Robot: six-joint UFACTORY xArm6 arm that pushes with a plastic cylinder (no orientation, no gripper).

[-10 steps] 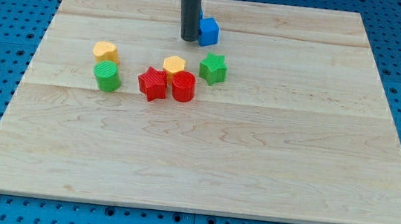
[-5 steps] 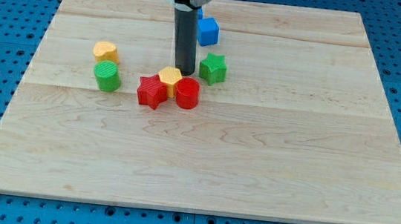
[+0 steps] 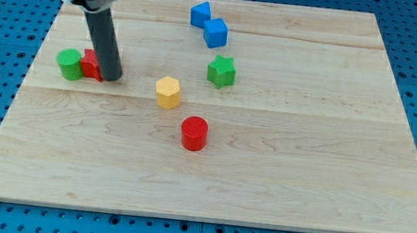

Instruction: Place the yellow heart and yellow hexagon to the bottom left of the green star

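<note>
At the view's upper left of the tabletop, my tip rested on the wood, just right of a red block that my rod half hid, so I could not tell its shape. A green cylinder stood touching that red block on its left side. My arm ended in a bare rod rather than a claw, so it grasped nothing. The yellow hexagon sat near the middle, to the lower left of the green star and apart from it, well to the right of my tip. The yellow heart did not show in the view. A red cylinder stood below the hexagon. Two blue blocks lay close together above the star.
</note>
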